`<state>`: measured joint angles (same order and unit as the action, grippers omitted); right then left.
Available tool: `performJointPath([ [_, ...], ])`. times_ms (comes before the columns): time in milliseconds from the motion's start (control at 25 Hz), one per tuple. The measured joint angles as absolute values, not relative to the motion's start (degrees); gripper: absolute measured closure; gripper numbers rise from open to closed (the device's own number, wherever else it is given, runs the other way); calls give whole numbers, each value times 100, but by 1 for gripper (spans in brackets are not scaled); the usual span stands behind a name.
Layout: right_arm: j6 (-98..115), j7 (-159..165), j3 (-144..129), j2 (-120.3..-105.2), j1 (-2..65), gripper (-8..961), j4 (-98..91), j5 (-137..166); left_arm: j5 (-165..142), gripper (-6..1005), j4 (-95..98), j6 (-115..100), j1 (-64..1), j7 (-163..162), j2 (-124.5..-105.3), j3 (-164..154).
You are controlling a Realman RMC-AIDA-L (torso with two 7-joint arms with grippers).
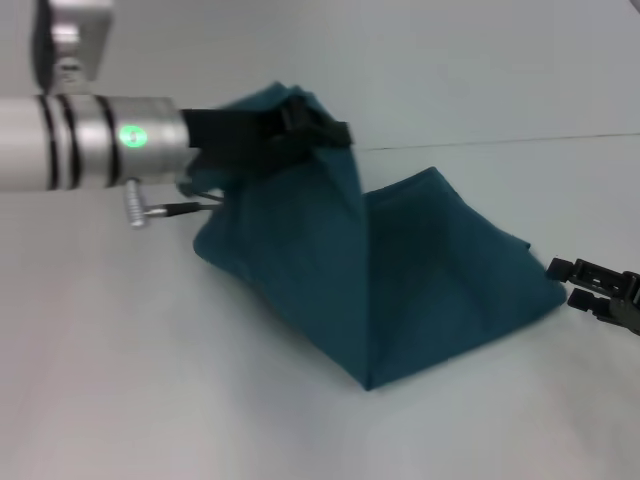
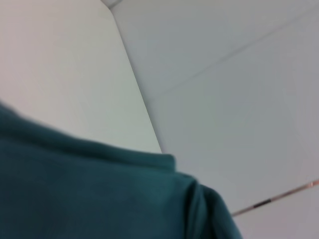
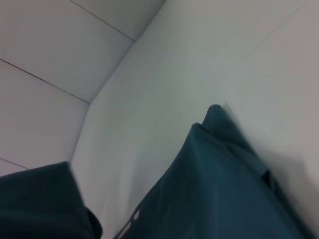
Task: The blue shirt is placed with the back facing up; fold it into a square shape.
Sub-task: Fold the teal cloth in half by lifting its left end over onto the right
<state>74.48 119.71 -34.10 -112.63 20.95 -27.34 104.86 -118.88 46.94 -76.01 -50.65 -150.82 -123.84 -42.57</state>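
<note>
The blue shirt lies partly folded on the white table, with one part lifted into a peak. My left gripper is shut on that raised fabric at the top of the peak, above the table. The shirt hangs from it and slopes down to the right and front. My right gripper is low at the right edge, fingers apart, just beside the shirt's right corner and holding nothing. The shirt fills the lower part of the left wrist view and shows in the right wrist view.
The white table spreads to the left and front of the shirt. A thin seam line runs across the table behind it. My left arm's silver wrist reaches in from the left.
</note>
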Motion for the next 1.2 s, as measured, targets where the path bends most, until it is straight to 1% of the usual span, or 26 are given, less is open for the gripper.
performJointPath([
  [240,7429,11970,-3410,-11262,2105,38,-2726,10488,-11482,962,4289,-6895,-5329,-14987,-12406,-5559],
  [440,7424,11973,-3410,-11261,2110,38,-2685,10517,-11218,945,3901,-6571,-5550,-14628,-12430,-6051],
  [800,7395,11989,-3403,-11242,2098,38,-2662,10571,-10470,914,3587,-6345,-5512,-14085,-12458,-6620],
  [1200,7391,12003,-3410,-11253,2094,39,-2663,10574,-9584,880,3206,-5436,-5557,-13860,-12469,-8154],
])
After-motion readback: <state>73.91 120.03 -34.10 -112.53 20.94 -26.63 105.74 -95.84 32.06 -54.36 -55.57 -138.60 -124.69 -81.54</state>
